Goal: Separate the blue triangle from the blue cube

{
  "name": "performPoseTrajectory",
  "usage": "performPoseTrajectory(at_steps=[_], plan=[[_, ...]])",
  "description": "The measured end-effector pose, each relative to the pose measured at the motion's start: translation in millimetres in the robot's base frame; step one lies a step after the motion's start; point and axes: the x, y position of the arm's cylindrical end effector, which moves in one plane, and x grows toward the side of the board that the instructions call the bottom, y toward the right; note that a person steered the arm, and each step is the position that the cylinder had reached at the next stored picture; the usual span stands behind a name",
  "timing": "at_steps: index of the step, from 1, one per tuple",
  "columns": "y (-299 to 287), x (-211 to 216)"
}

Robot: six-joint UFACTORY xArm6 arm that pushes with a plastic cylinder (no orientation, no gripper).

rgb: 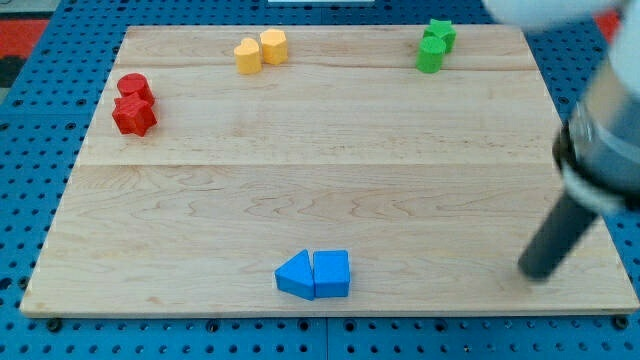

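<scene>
The blue triangle [295,274] lies near the view's bottom centre of the wooden board [330,190], pointing left. The blue cube [332,273] sits right beside it on its right, touching it. My tip [534,272] is at the view's lower right, far to the right of the blue cube and at about the same height in the view. The dark rod rises from it toward the upper right, blurred.
Two red blocks [133,104] sit together at the board's upper left. Two yellow blocks [260,51] stand at the top centre-left. Two green blocks [435,45] stand at the top right. A blue pegboard [30,200] surrounds the board.
</scene>
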Motion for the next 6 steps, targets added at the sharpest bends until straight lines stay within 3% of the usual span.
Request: performPoseTrajectory(at_steps=[2, 4, 6], plan=[[-43.9, 11.5], [-159.0, 10.4], [-282.8, -48.8]])
